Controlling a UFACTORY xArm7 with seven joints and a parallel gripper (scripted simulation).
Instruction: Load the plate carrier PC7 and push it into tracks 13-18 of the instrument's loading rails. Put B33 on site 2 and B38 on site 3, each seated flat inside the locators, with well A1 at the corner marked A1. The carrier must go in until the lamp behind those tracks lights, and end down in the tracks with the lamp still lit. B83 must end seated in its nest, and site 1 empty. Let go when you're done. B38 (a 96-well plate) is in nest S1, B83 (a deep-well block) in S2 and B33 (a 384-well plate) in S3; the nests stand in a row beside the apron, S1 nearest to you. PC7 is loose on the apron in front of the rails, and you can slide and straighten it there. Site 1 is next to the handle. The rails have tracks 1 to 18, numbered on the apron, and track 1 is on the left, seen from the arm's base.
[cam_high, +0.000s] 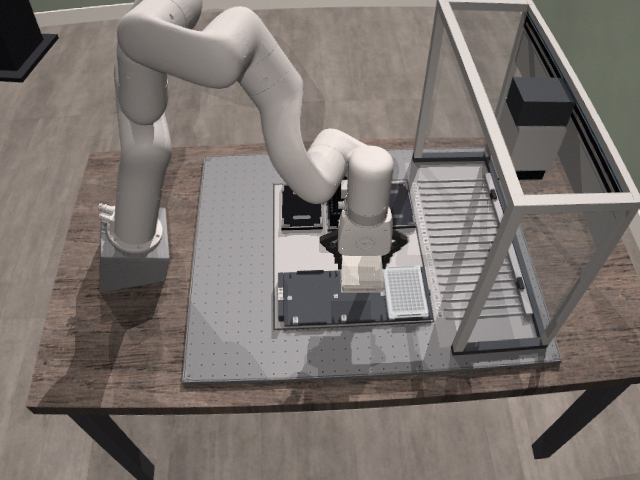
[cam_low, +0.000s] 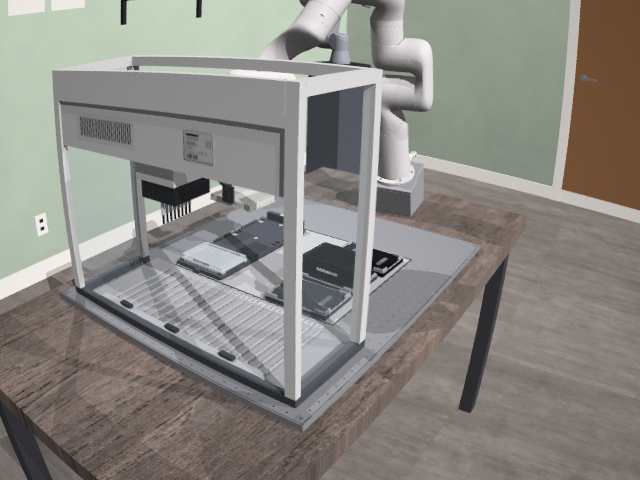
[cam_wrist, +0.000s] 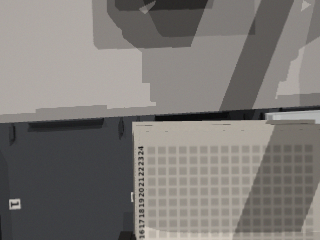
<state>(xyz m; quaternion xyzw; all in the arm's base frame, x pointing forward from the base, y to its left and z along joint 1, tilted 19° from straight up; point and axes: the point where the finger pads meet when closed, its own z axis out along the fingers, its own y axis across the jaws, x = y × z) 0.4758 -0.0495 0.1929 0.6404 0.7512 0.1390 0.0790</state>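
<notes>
Wooden table (cam_high: 67, 330), green-walled room

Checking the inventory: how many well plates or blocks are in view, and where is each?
3. A white 96-well plate sits on the carrier's end nearest the rails; a beige 384-well plate is in the gripper above the carrier's middle; a black deep-well block stands in its nest.
</notes>
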